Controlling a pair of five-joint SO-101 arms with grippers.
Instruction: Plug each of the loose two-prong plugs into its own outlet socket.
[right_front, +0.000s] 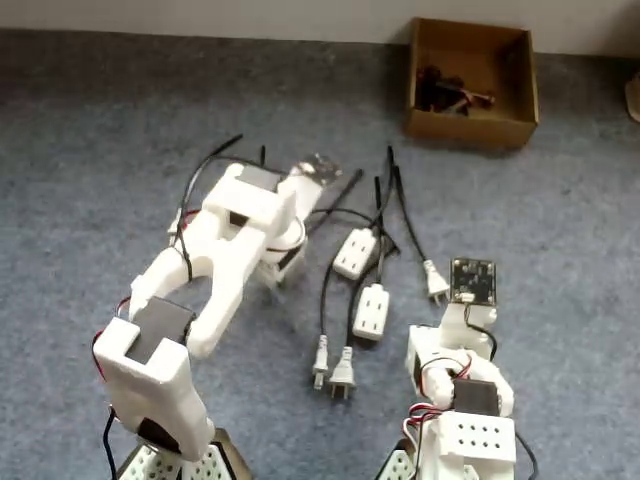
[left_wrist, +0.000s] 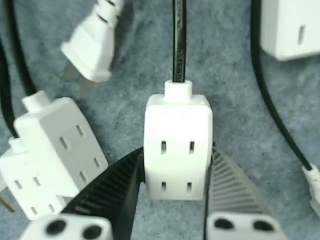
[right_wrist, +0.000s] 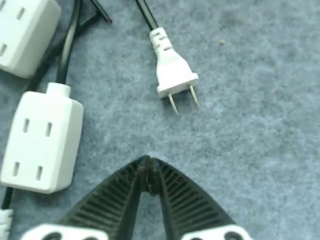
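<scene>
A white outlet block (left_wrist: 177, 150) on a black cord is held up off the grey carpet, and my left gripper (left_wrist: 175, 187) is shut on its sides. Two more outlet blocks (left_wrist: 55, 150) lie close beside it, with a loose plug (left_wrist: 90, 47) beyond them. My right gripper (right_wrist: 148, 170) is shut and holds nothing. It sits just short of a two-prong plug (right_wrist: 172, 70) whose prongs face it, and another outlet block (right_wrist: 42, 140) lies to one side. From above, two outlet blocks (right_front: 355, 252) (right_front: 371, 312) and two more plugs (right_front: 331, 368) lie between the arms.
A brown cardboard box (right_front: 470, 80) with dark parts inside stands at the back right. Black cords (right_front: 385, 200) cross the carpet between the arms. The left arm (right_front: 230, 250) covers part of the cord pile. Open carpet lies to the far right.
</scene>
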